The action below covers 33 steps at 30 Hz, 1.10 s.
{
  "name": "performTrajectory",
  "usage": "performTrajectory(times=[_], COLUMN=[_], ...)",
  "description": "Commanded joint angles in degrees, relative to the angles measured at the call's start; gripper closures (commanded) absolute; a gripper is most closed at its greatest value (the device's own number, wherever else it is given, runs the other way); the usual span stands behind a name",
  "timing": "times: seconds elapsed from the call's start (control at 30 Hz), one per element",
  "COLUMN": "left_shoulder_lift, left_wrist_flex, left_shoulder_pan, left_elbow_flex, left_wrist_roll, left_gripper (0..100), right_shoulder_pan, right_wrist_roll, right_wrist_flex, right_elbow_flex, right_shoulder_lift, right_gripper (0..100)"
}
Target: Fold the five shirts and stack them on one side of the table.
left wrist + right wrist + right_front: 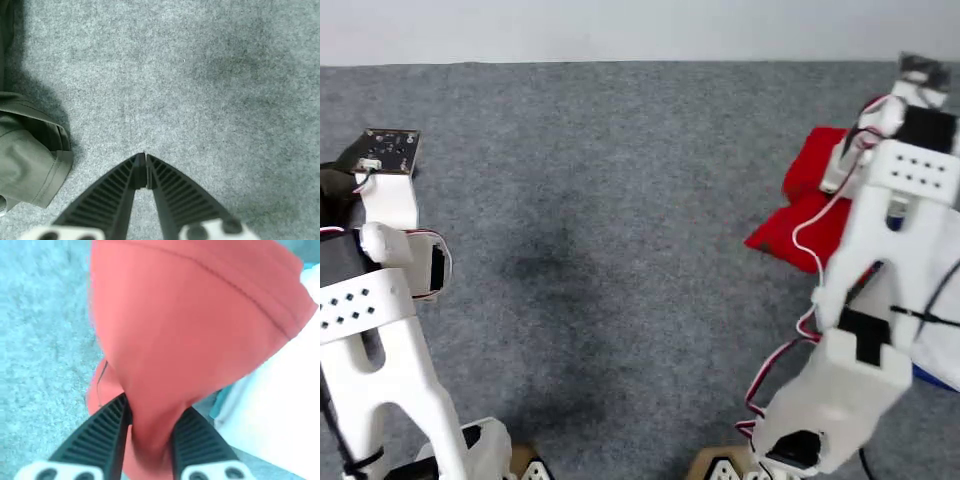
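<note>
**Right wrist view: grip on the red shirt (190,330)**

Note the right gripper (150,415), drawn narrow on a bunched fold of the red shirt, with cloth pinched between both ribbed fingers. Locate the same shirt in the high view at the right edge of the table (620,200), partly under the right arm and crumpled rather than flat. Treat this pinch as a hold for lifting or dragging the garment toward open felt, judging by the cloth gathered above the jaws. Observe the white shirt (280,405) just beside the red one, with a teal strip (220,402) between them. Read this cluster as either the unfolded supply or the stack side; cannot tell which.

Check the left gripper (145,162): fingertips touching, nothing between them, poised over bare grey felt. Find the olive shirt (25,160) near it, apart from the fingers and rumpled at the table's left edge. Regard the left arm as parked clear of the mid-table working area. Count no folded stack as confirmed. Rate the task as early or midway, with folding of the red shirt not yet done.
</note>
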Motion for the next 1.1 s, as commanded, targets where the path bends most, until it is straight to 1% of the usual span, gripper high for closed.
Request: performTrajectory(times=[0.0, 0.33, 0.43, 0.57, 0.67, 0.77, 0.9, 1.07], left_shoulder_lift=[-1.1, -1.1, -1.1, -1.1, -1.1, -1.1, -1.1, -1.1], left_wrist_flex=[1.0, 1.0, 1.0, -0.3, -0.7, -0.4, -0.4, -0.3], left_shoulder_pan=[0.0, 0.0, 0.0, 0.1, 0.1, 0.1, 0.1, 0.1], left_elbow_flex=[-1.8, -1.8, -1.8, -1.9, -2.0, -1.9, -1.9, -1.9], left_wrist_roll=[-0.4, -0.4, -0.5, -3.1, -3.6, -3.4, -3.4, -3.5], left_gripper=[99, 99, 99, 99, 99, 99, 99, 99], right_shoulder_pan=[3.7, 17.9, 21.1, 23.9, 25.3, 27.1, 29.9, 31.2], right_wrist_roll=[2.7, 10.7, 12.5, 14.7, 16.0, 18.1, 20.4, 22.7], right_wrist_flex=[2.1, 2.1, 2.1, 2.0, 1.6, -1.8, -9.2, -11.2], right_elbow_flex=[0.7, 2.2, 2.3, 5.5, 9.5, 12.8, 15.5, 15.8], right_shoulder_lift=[-7.3, -8.4, -8.3, -8.3, -8.3, -8.3, -8.3, -8.3], right_gripper=[99.0, 99.0, 99.0, 99.0, 99.0, 99.0, 99.0, 98.8])
